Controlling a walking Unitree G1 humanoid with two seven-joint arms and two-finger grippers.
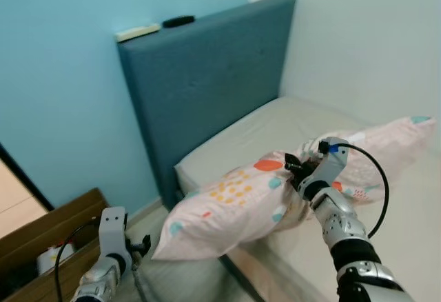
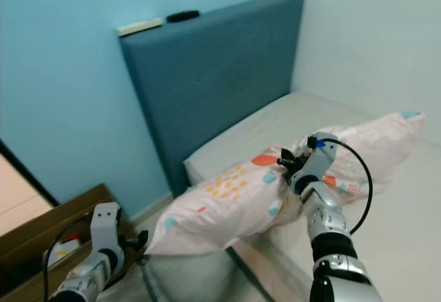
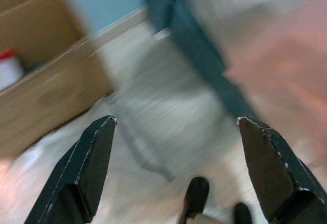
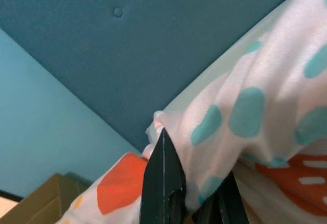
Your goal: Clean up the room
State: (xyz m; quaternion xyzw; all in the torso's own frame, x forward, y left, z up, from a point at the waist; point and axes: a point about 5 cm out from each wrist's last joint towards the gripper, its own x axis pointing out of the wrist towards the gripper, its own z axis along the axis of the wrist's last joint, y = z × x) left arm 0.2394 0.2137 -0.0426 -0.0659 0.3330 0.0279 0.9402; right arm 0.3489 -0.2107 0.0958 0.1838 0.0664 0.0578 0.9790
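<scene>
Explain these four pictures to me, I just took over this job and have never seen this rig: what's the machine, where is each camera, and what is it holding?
This is a humanoid robot with two silver arms. The two wide pictures come from its head, looking down at a bed with a blue headboard. The other two look along each arm's tool. The right tool is pinched shut on a patterned pillow, which hangs in the air, partly past the mattress edge. The left tool is open and low over the floor, near a brown box. That picture is blurred.

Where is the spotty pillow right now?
The pillow is pinched in the right pincer, held up over the bed in front of the blue headboard, with one end sticking out past the bed's edge.
</scene>
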